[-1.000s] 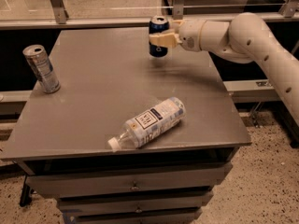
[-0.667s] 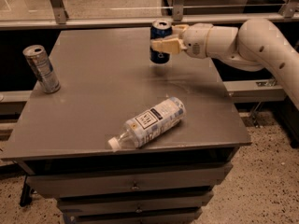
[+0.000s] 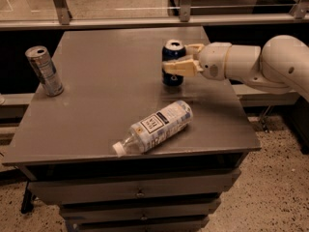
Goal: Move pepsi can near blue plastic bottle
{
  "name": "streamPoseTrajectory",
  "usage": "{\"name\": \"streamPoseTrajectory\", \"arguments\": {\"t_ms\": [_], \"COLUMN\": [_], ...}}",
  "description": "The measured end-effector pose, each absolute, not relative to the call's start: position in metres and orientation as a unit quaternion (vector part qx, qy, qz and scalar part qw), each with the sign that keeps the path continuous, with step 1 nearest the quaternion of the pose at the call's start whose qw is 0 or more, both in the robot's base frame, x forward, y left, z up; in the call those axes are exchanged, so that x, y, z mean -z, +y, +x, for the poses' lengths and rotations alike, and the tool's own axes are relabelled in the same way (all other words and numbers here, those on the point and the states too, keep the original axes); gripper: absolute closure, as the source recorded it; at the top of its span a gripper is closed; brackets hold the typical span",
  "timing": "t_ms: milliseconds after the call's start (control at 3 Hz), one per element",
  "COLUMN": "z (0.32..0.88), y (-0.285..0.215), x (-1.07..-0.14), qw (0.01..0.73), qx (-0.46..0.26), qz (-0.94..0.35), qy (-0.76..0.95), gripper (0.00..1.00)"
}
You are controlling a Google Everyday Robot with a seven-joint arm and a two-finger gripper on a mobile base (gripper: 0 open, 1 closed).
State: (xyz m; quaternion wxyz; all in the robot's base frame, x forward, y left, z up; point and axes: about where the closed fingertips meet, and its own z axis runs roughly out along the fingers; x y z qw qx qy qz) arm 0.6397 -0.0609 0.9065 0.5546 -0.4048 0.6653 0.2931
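Camera view, far left first: a silver-grey slim can (image 3: 44, 70) stands upright near the left edge of the grey table (image 3: 106, 81), well apart from everything else. What is inside it, I cannot tell. Moving along the bare tabletop, nothing stands between that can and the middle. Near the front edge lies the blue plastic bottle (image 3: 154, 127) on its side, white cap pointing front-left, base angled back-right. It is clear plastic, but I cannot make out any contents. Just behind the bottle's base end is the pepsi can (image 3: 173, 76), upright, silver top showing, and my gripper (image 3: 176, 58) is clamped on it, one finger on each side. Whether its base touches the table I cannot tell. My arm (image 3: 260, 64) reaches in from the right, over the table's right edge. Below the tabletop are drawers (image 3: 140, 193).
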Motion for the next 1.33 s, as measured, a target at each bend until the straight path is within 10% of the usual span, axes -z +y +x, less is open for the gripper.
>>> {"name": "streamPoseTrajectory", "arguments": {"t_ms": [1000,1333], "z": [0.608,0.6], "y": [-0.138,-0.148], "x": [-0.884,-0.882], "qw": [0.535,0.528], "qx": [-0.227,-0.225], "qz": [-0.37,-0.366], "qy": [0.725,0.733], "gripper": [1.0,0.82]}}
